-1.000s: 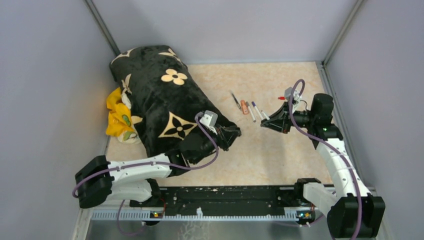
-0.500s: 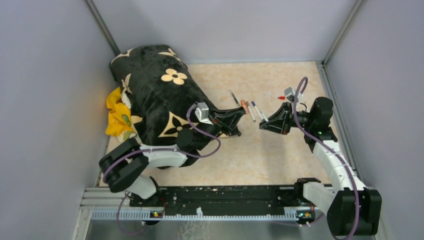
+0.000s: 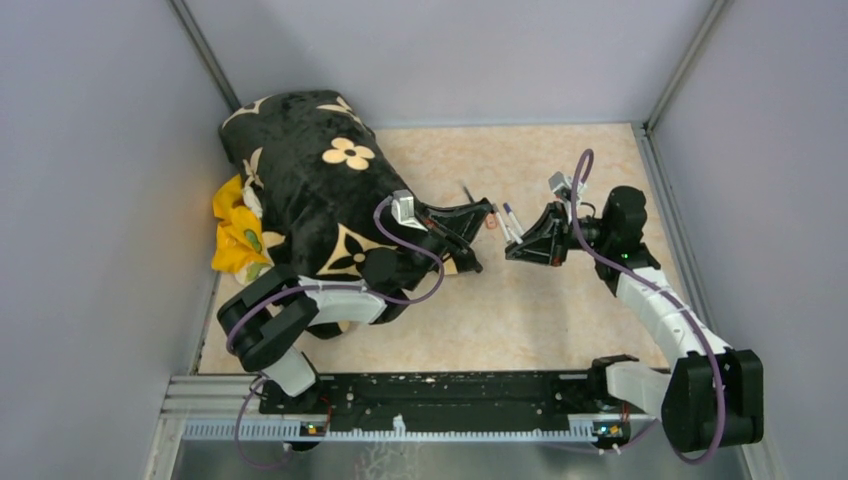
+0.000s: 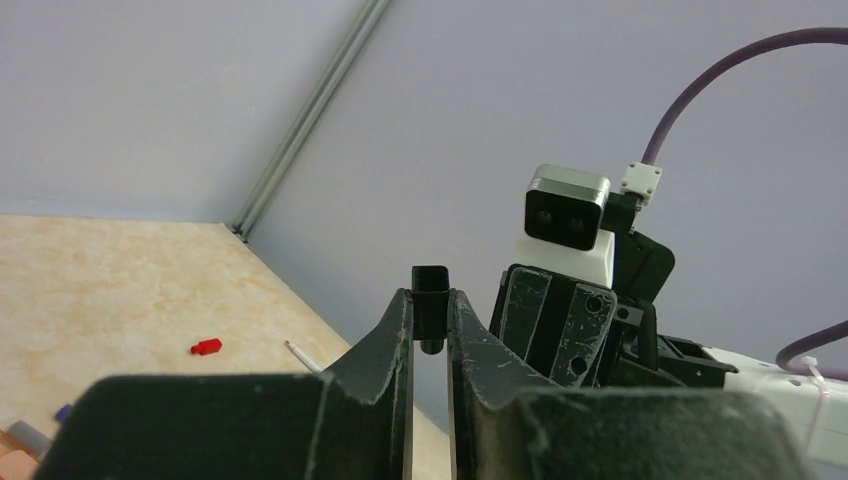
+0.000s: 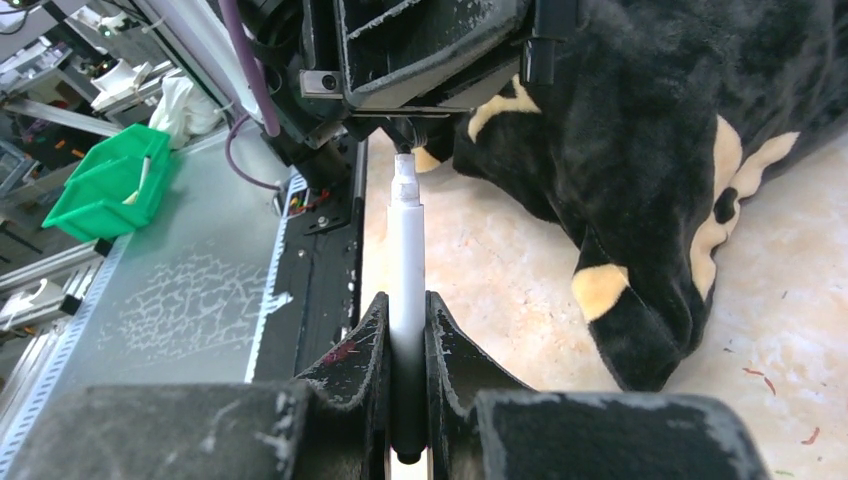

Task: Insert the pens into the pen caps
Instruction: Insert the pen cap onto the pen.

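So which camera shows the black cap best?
The left wrist view: the cap sits close up, pinched between the left fingers. From the top it cannot be made out; in the right wrist view it is just a dark shape at the top.

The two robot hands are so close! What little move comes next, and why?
Probably ease the right gripper into line with the cap. It holds the white marker, tip meant for the black cap pinched in the left gripper, and the tip is still below it and off to the side.
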`<state>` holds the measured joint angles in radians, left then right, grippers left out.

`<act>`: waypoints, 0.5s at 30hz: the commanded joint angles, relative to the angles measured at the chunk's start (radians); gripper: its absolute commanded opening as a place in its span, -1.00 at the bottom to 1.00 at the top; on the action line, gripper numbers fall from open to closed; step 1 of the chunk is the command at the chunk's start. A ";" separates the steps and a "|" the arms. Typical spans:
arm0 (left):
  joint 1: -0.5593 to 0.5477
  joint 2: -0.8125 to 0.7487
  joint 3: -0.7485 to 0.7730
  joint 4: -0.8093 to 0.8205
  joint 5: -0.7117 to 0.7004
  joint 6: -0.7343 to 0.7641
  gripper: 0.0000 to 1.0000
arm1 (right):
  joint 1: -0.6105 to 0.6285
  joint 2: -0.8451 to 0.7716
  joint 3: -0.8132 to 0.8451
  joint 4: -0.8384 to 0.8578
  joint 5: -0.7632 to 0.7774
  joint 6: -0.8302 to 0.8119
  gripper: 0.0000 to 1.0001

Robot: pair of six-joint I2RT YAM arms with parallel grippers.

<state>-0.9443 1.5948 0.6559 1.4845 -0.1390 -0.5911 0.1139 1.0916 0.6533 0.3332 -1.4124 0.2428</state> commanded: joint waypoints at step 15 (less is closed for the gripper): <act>0.002 0.053 0.066 0.309 0.054 -0.164 -1.00 | 0.031 0.003 0.015 0.086 0.091 0.081 -1.00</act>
<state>-0.9443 1.6321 0.6937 1.4864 -0.1104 -0.7307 0.1375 1.0958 0.6567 0.3721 -1.3548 0.3004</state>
